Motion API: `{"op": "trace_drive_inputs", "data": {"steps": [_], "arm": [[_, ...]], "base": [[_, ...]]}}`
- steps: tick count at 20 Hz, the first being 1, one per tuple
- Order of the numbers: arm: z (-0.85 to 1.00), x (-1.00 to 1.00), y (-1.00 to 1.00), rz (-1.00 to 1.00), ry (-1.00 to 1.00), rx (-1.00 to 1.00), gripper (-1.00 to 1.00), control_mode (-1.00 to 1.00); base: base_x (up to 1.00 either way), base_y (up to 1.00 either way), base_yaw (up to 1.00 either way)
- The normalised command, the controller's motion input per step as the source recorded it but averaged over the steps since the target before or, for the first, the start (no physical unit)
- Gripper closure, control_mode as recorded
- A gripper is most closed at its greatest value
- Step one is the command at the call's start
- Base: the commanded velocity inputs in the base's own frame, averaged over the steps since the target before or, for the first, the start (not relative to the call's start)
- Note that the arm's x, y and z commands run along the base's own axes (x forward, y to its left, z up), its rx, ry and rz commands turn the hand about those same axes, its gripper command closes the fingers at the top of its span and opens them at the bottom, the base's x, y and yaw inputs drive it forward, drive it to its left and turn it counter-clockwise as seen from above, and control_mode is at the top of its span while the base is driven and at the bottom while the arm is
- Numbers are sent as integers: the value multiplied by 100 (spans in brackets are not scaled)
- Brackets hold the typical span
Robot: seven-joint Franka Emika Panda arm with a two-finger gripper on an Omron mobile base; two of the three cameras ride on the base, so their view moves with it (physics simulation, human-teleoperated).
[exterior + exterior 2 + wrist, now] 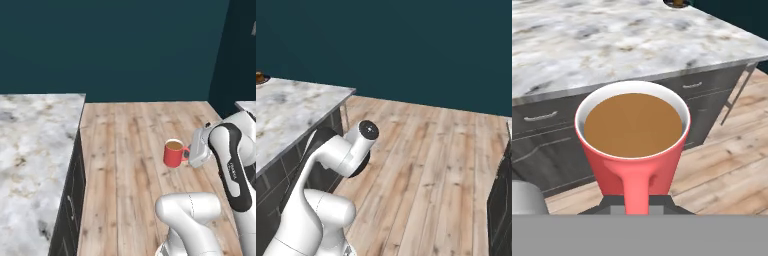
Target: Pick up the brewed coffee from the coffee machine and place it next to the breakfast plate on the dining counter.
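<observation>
The brewed coffee, a red mug (174, 153) (632, 150) filled with brown liquid, hangs in the air over the wooden floor. My gripper (189, 153) (637, 201) is shut on its handle, which points back at the hand. The dining counter (35, 140) (291, 107) (612, 40), white-grey marble on a dark base, lies to the left of the mug and straight ahead in the hand view. A sliver of the breakfast plate (258, 78) (676, 3) shows at the counter's far edge. The coffee machine is out of view.
Wooden floor (130, 150) stretches between the island and a dark cabinet run on the right (502, 200). A grey stool seat (527, 197) and thin metal stool legs (737, 95) stand by the island's side. A teal wall (125, 45) closes the back.
</observation>
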Motion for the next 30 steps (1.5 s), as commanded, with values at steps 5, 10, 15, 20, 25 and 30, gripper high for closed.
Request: {"op": "trace_drive_inputs", "data": {"steps": [5, 10, 15, 20, 25, 30], "arm": [[0, 0, 0, 0, 0, 0, 100, 100], [0, 0, 0, 0, 0, 0, 100, 100], [0, 0, 0, 0, 0, 0, 100, 100], [0, 0, 0, 0, 0, 0, 100, 100], [0, 0, 0, 0, 0, 0, 100, 100], [0, 0, 0, 0, 0, 0, 100, 100]], "base": [[100, -34, 37], [100, -67, 30], [100, -83, 31], [100, -74, 39], [100, -70, 43], [100, -77, 44]]}}
